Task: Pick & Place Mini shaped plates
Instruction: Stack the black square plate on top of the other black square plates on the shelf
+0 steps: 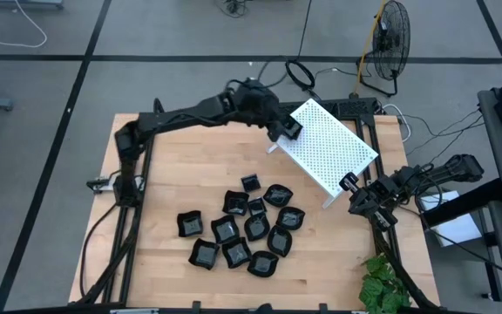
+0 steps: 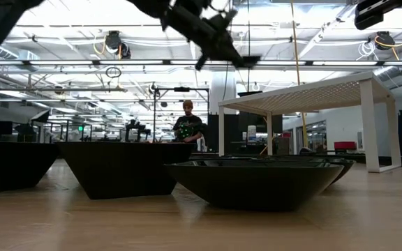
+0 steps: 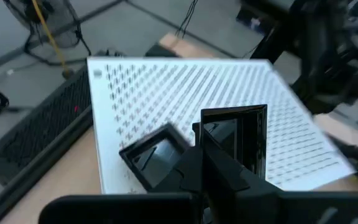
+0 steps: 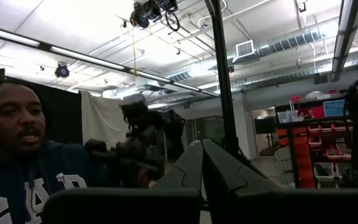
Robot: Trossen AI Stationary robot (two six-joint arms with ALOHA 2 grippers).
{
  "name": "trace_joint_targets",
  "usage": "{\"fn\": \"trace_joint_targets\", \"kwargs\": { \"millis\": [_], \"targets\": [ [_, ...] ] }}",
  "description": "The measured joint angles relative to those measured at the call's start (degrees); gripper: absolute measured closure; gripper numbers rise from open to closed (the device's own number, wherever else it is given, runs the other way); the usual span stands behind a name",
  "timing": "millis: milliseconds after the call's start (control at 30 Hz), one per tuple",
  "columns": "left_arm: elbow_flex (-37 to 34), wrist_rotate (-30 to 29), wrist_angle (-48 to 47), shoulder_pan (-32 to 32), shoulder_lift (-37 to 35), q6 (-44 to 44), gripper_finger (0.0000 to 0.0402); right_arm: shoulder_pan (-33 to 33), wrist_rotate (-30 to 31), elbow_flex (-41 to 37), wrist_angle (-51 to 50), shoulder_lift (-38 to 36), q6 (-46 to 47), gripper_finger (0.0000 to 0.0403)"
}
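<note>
Several glossy black mini shaped plates (image 1: 242,231) lie bunched on the middle of the wooden table, large in the foreground of the low view (image 2: 257,183). One small square plate (image 1: 250,182) sits apart, nearer the white perforated rack (image 1: 331,146). My left gripper (image 1: 287,129) hangs over the rack's far-left corner, shut on a square black plate (image 3: 235,140). A second glossy dark piece (image 3: 157,155) shows beside it; I cannot tell whether it is plate or finger. My right gripper (image 1: 352,190) waits shut and empty at the rack's near-right corner. My left gripper (image 3: 207,158) pinches the square black plate by its lower edge (image 3: 229,163). The fingers come from the table's left, slanting down. The plate stands on edge with its hollow face in view, lifted clear above the rack's top (image 3: 166,93). The fingers themselves hide the exact contact.
The rack stands on white legs (image 2: 372,125), set diagonally across the table's far right. A green plant (image 1: 382,288) sits at the near-right corner. A fan (image 1: 392,39) and cables lie on the floor beyond the far edge. A person shows close in the right wrist view (image 4: 17,155).
</note>
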Motion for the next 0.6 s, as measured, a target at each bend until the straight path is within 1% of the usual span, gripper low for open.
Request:
{"fn": "trace_joint_targets", "kwargs": {
  "millis": [133,267,367,500,600],
  "targets": [
    [0.3,-0.1,0.7,0.9,2.3,-1.7,0.0397,0.0,0.0,0.0,0.0,0.0,0.0,0.0403],
    [0.3,-2.2,1.5,1.7,3.9,-3.0,0.0387,0.0,0.0,0.0,0.0,0.0,0.0,0.0403],
    [0.3,-3.6,2.8,1.6,4.1,-4.8,0.0389,0.0,0.0,0.0,0.0,0.0,0.0,0.0403],
    [0.3,-4.5,3.1,1.3,4.1,-4.6,0.0397,0.0,0.0,0.0,0.0,0.0,0.0,0.0403],
    [0.3,-5.2,3.5,0.9,4.1,-4.5,0.0382,0.0,0.0,0.0,0.0,0.0,0.0,0.0403]
  ]
}}
